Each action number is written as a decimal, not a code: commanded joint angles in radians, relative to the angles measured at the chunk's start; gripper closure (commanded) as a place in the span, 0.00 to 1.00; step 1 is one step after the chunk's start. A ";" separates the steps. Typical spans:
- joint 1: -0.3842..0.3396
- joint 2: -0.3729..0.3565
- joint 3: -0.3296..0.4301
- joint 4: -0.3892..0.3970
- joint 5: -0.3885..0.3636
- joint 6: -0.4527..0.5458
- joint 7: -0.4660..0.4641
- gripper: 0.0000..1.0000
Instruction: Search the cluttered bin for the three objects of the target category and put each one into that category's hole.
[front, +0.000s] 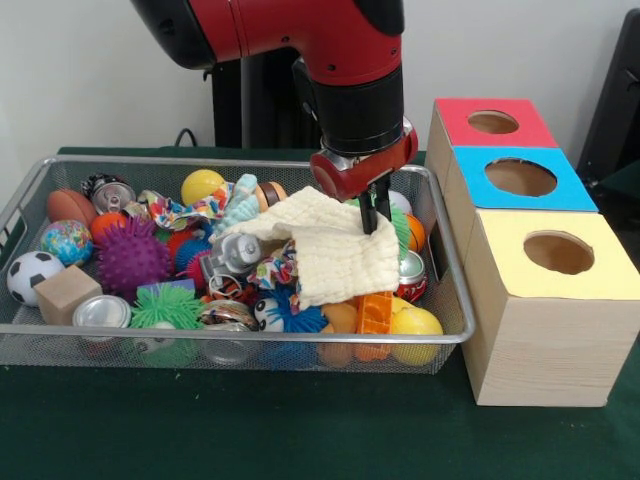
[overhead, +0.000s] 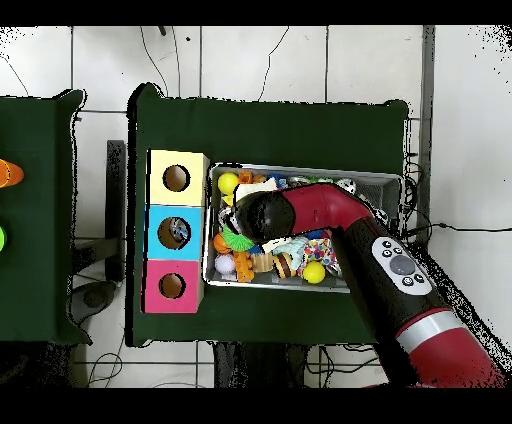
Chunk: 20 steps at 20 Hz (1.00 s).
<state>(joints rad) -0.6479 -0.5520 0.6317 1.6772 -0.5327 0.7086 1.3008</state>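
Observation:
The wire mesh bin (front: 230, 162) is full of mixed toys, balls, cans and cloths. It also shows in the overhead view (overhead: 300, 168). My gripper (front: 375, 215) reaches down into the bin's right part, its black fingers pinched on a cream waffle cloth (front: 335, 255), which drapes over the clutter. In the overhead view the arm's wrist (overhead: 255, 215) hides the gripper. The blue-topped box with its round hole (front: 520, 177) stands right of the bin, between the other two boxes. In the overhead view its hole (overhead: 176, 232) shows something patterned inside.
The red-topped box's hole (front: 493, 122) is behind the blue one and the yellow-topped box's hole (front: 558, 252) in front. In the bin lie a purple spiky ball (front: 130, 257), a soccer ball (front: 32, 275), a wooden block (front: 67, 293), a can (front: 101, 312) and a patterned cloth (front: 195, 212).

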 joint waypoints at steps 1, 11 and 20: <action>-0.009 0.013 -0.037 -0.023 -0.041 0.050 -0.044 1.00; -0.006 -0.015 -0.089 -0.085 -0.118 0.172 -0.175 1.00; -0.044 -0.028 -0.088 -0.106 -0.177 0.230 -0.225 1.00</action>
<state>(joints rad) -0.6536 -0.5687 0.5885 1.6429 -0.6243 0.8179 1.3008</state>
